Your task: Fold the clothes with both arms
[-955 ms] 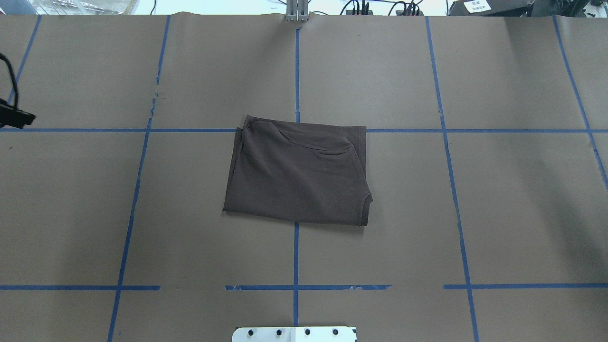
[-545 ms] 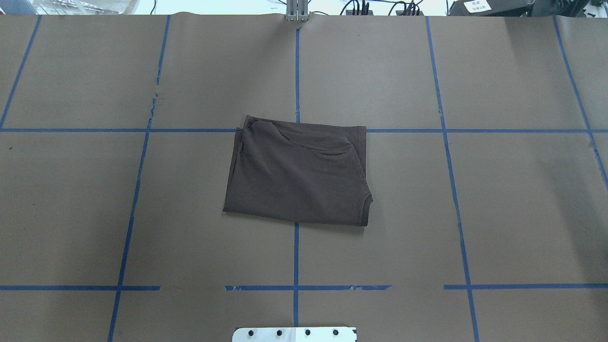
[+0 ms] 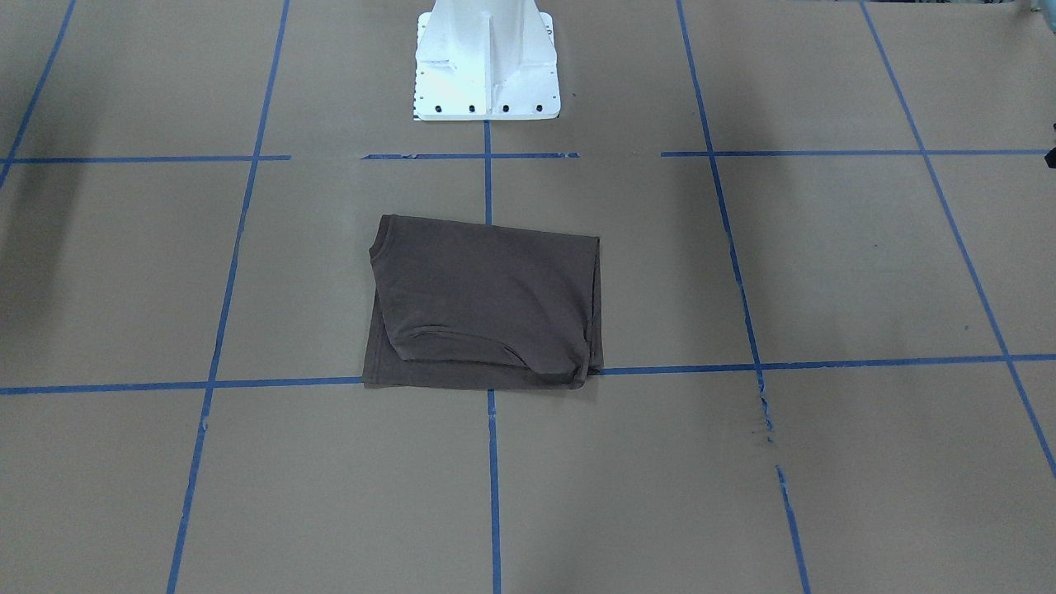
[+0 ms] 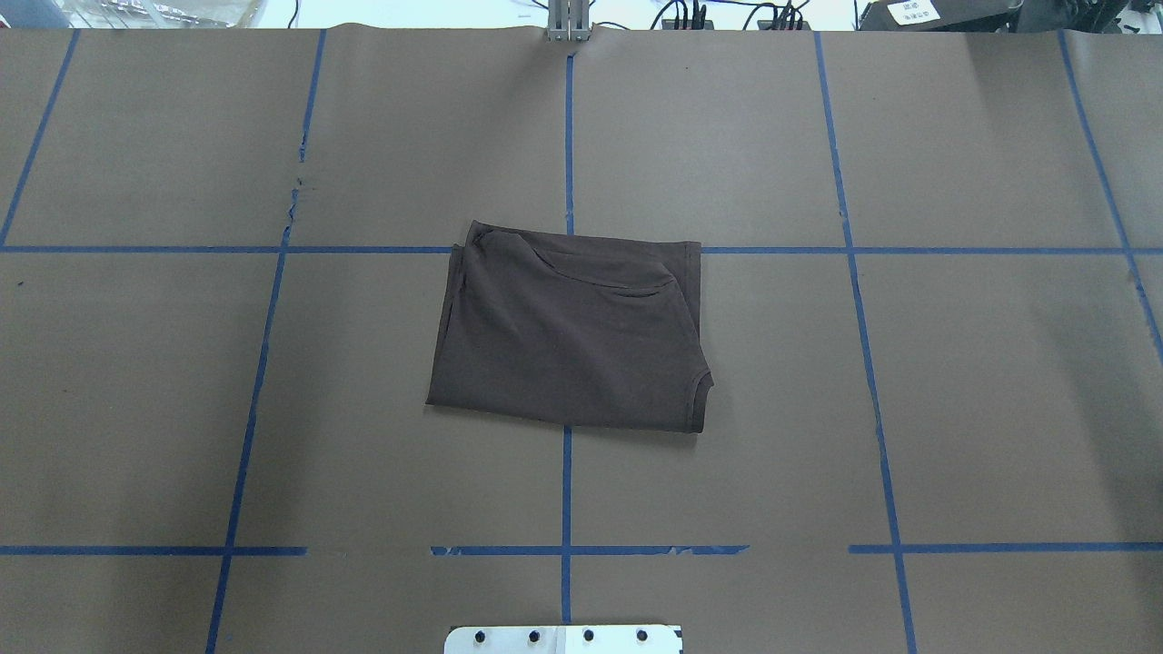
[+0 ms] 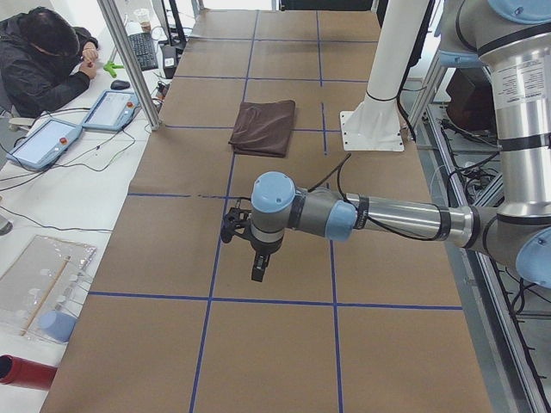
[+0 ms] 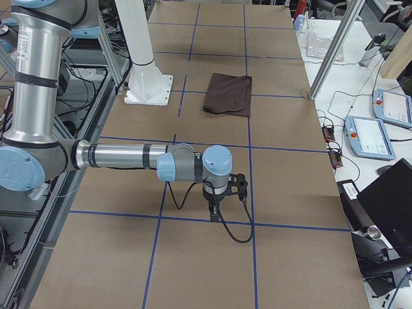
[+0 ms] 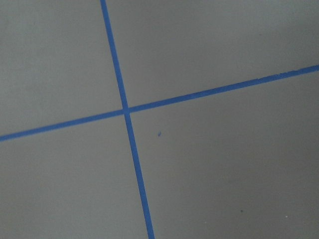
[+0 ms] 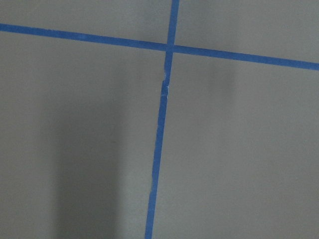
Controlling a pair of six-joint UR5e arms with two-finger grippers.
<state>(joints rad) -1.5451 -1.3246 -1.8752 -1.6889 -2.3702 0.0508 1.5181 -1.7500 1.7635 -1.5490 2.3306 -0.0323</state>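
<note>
The clothes are one dark grey-brown T-shirt (image 4: 568, 336), folded into a compact rectangle at the table's middle; it also shows in the front-facing view (image 3: 487, 301) and both side views (image 5: 264, 127) (image 6: 228, 94). Nothing touches it. My left arm (image 5: 379, 217) reaches out high over the brown paper well away from the shirt, and its gripper (image 5: 256, 267) points down. My right arm (image 6: 122, 156) does the same at the other end, gripper (image 6: 214, 209) pointing down. Whether either gripper is open or shut I cannot tell. Both wrist views hold only paper and blue tape.
The white base pedestal (image 3: 485, 62) stands just behind the shirt. Blue tape lines (image 4: 566, 490) grid the brown paper. A person (image 5: 43, 52) sits at a side desk with tablets (image 5: 110, 107); a metal post (image 5: 129, 60) stands at the table edge.
The black tip of my left gripper, seen at the overhead view's left edge a second ago, has moved out of that view. The shirt has not moved.
</note>
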